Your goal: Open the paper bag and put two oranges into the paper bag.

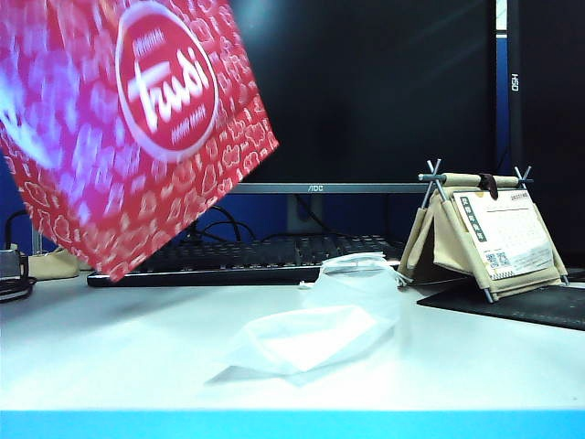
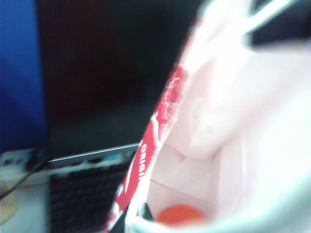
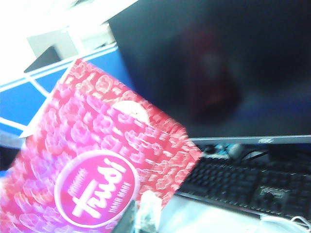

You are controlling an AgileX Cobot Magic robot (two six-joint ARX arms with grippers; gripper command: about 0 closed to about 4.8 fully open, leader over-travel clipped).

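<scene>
Hanging tilted above the table's left edge, paper bag (image 1: 137,119) with one orange (image 2: 181,214) visible inside; left and right grippers, both unseen, read closed; swinging risks spilling fruit.

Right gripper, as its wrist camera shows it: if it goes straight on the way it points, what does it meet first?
Probably the paper bag: its red printed face fills the view just beyond the right gripper. Blur leaves the gap unclear.

an office desk: a dark monitor (image 1: 366,91) at twelve o'clock, black keyboard (image 1: 265,256) beneath it, blue partition (image 3: 29,102) behind.
</scene>
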